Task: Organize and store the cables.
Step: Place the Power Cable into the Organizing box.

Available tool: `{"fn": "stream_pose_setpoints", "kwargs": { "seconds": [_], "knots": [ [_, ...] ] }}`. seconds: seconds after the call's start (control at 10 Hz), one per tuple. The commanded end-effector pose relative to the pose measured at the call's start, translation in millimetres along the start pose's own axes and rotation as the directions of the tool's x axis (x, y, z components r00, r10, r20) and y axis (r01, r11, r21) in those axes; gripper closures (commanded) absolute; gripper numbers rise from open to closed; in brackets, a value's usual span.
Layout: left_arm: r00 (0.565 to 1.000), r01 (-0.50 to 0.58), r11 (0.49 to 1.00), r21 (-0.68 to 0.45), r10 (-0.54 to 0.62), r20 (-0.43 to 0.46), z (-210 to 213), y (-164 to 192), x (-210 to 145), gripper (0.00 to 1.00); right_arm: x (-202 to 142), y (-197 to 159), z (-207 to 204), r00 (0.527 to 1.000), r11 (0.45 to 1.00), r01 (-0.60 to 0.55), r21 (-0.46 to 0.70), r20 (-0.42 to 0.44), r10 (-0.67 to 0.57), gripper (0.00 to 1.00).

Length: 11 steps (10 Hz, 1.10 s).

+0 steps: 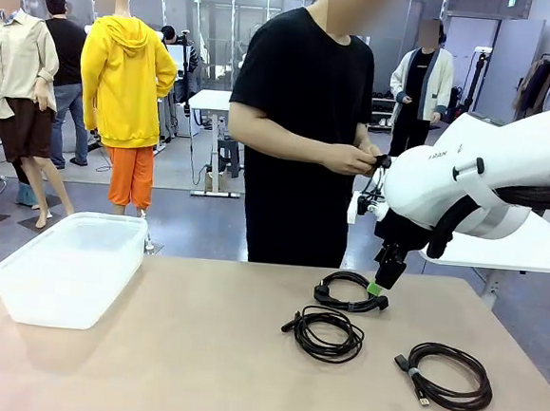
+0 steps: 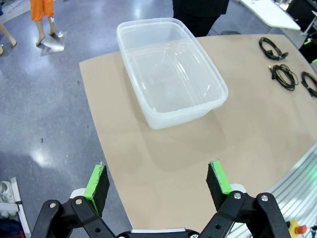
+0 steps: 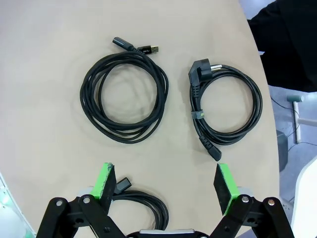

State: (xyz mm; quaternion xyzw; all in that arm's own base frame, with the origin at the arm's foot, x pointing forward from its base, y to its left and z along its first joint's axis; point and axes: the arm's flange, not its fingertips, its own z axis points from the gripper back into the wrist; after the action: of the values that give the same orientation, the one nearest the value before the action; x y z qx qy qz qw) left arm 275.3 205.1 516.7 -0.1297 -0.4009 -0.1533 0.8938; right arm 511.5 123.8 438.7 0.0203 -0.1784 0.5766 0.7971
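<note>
I judge the first pick is in hand: no cable is in the bin point(image 2: 178, 114) yet. Next, the right gripper point(image 3: 163, 172) must go down until its jaws stand around one bundle, then close. Now it hangs over the table point(image 3: 49, 49), jaws wide apart, holding nothing. One cable point(image 3: 148, 198) lies just under it; a USB cable point(image 3: 88, 94) and a power cord point(image 3: 197, 115) lie ahead. The left gripper point(image 2: 158, 176) is wide and empty too, the bin ahead of it. Beyond, a person's hands point(image 1: 350, 157) hold something dark.
</note>
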Motion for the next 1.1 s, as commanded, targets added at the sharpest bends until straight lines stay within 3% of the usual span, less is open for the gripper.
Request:
{"fn": "stream_pose_setpoints", "kwargs": {
  "seconds": [0.0, 0.6, 1.0],
  "knots": [
    [1.0, 0.003, 1.0, 0.002, -0.003, -0.002, 0.0, 0.5, -0.1, 0.0, -1.3, 0.1, 1.6, 1.0, 1.0, 0.004, 0.001, 0.014, -0.004, 0.0],
    [1.0, 0.003, 1.0, 0.002, -0.003, -0.002, 0.0, 0.5, -0.1, 0.0, 18.5, -48.8, -41.7, 0.977, 0.975, -0.186, 0.121, -0.079, 0.196, 0.0],
    [1.0, 0.003, 1.0, 0.002, -0.003, -0.002, 0.0, 0.5, -0.1, 0.0, 24.6, -61.0, -98.0, 0.942, 0.945, -0.284, 0.162, -0.138, 0.307, 0.0]
  ]
}}
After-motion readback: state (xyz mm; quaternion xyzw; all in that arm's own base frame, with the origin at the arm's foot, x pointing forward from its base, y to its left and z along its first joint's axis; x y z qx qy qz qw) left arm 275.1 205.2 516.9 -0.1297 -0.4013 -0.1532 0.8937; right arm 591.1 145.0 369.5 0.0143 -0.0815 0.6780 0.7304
